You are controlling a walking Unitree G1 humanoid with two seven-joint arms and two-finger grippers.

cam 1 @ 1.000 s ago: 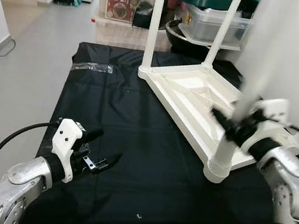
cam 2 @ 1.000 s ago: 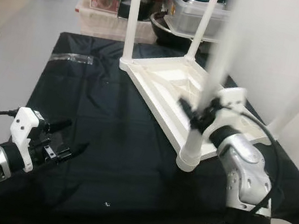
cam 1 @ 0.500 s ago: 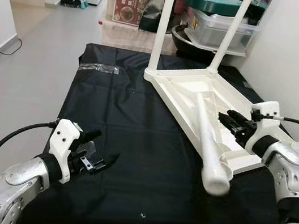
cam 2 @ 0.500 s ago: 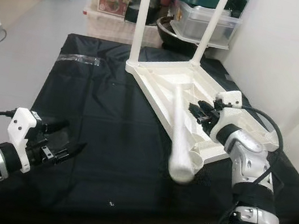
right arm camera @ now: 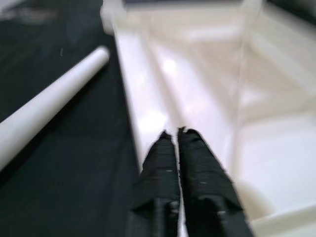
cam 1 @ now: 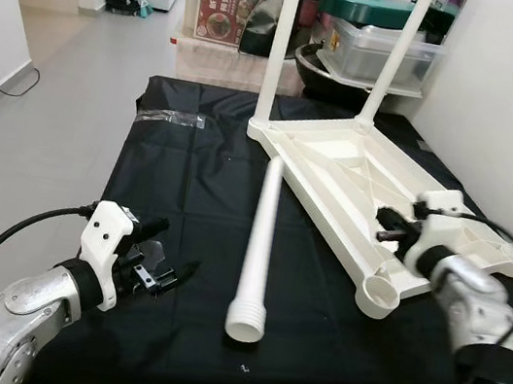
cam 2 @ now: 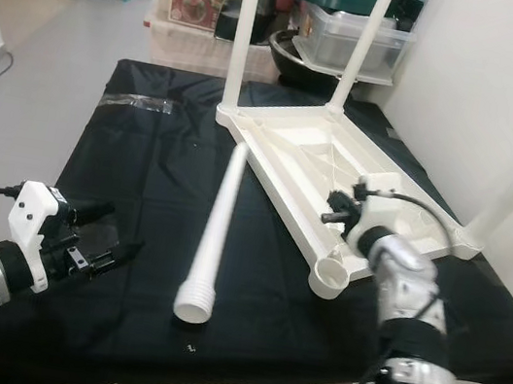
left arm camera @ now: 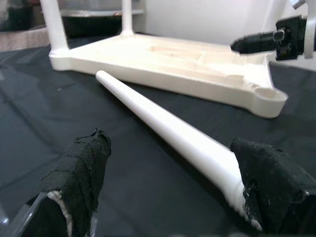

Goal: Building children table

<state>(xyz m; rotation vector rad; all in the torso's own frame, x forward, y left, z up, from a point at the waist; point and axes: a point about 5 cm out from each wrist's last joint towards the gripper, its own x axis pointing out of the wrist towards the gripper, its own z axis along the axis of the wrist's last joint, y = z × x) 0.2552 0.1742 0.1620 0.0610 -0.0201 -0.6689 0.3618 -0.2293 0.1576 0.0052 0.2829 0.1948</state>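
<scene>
Your white table top (cam 1: 377, 178) lies upside down on the black cloth (cam 1: 199, 182), toward the robot's right. Two legs (cam 1: 281, 43) stand screwed in at its far corners, their upper ends cut off by the frame. The near corner socket (cam 1: 379, 293) is open and bare. A loose leg (cam 1: 258, 242) lies flat on the cloth just beside the top's left edge, threaded end toward the robot.

Your right gripper (right arm camera: 178, 140) hovers over the underside of the top near that socket, its fingers pressed together and holding nothing. The wrist picture is blurred, so whether they touch the plastic is hard to say.

Your left gripper (cam 1: 160, 253) sits low over the near left part of the cloth, fingers (left arm camera: 81, 173) spread wide, with the loose leg's threaded end partly hidden behind one finger.
</scene>
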